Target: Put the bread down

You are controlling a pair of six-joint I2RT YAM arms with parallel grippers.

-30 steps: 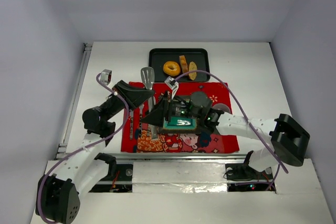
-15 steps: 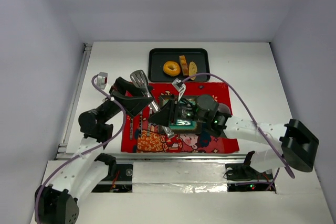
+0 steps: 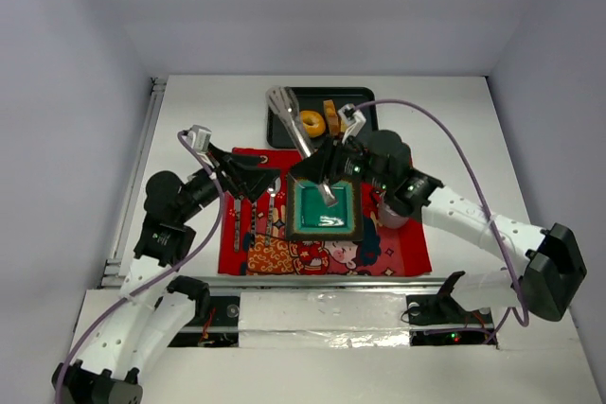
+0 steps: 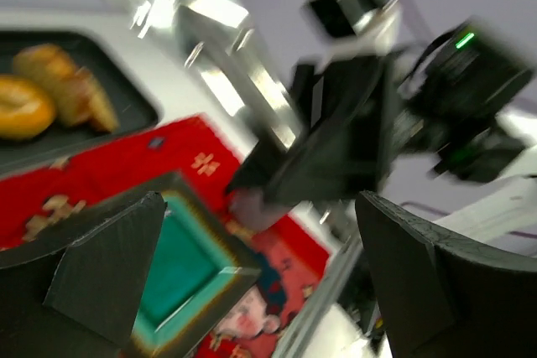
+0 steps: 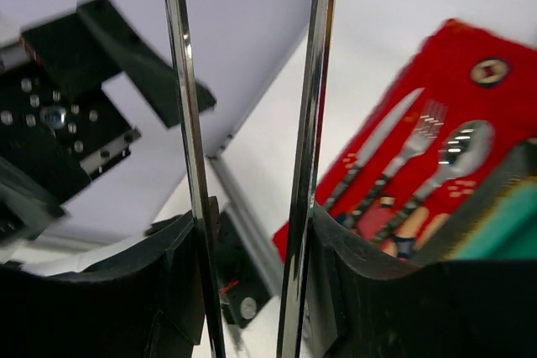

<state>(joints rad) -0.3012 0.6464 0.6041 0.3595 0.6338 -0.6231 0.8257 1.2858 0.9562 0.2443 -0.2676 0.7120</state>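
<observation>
The bread lies on a black tray (image 3: 365,101) at the back: a ring-shaped bagel (image 3: 311,123) and toasted slices (image 3: 330,109) beside it. In the left wrist view the bagel (image 4: 21,108) and a slice (image 4: 63,81) show at upper left. My right gripper (image 3: 317,160) is shut on metal tongs (image 3: 284,106), whose head hangs over the tray's left part. The right wrist view shows its fingers (image 5: 176,274) squeezing the two tong arms (image 5: 312,123). To the left, over the red mat, my left gripper (image 3: 258,177) is open and holds nothing.
A green square plate (image 3: 327,210) sits on the red patterned mat (image 3: 398,177). Knife, fork and spoon (image 3: 254,219) lie on the mat's left side. A dull pink cup (image 3: 390,213) stands right of the plate, partly under the right arm. White walls enclose the table.
The left gripper opened, let go of the tongs and sank a little. The right gripper closed on the tongs and carried them from over the plate toward the tray.
</observation>
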